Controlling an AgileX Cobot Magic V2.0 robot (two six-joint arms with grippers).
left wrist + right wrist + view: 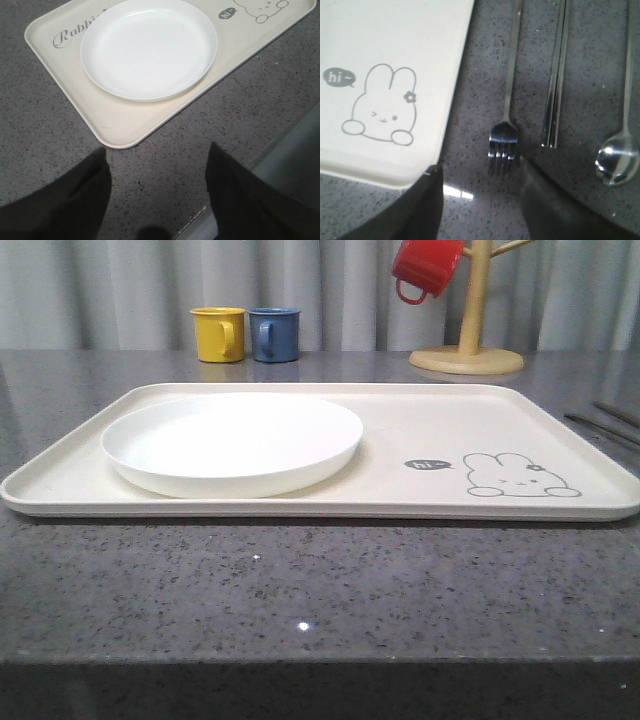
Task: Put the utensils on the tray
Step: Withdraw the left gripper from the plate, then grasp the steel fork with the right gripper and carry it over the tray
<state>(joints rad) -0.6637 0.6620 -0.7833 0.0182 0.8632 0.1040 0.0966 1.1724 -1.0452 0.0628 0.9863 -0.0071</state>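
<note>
A cream tray point(400, 455) is lying across the middle of the front view, with a white plate point(232, 443) sitting on its left half. In the right wrist view, the fork point(505, 125), chopsticks point(555, 90) and spoon point(619, 150) are lying side by side on the grey table point(320, 590), just beside the tray's rabbit corner. The right gripper point(480, 200) is hovering with fingers apart, the fork's tines between them. The left gripper point(157, 200) is hanging spread and empty near the tray's corner.
</note>
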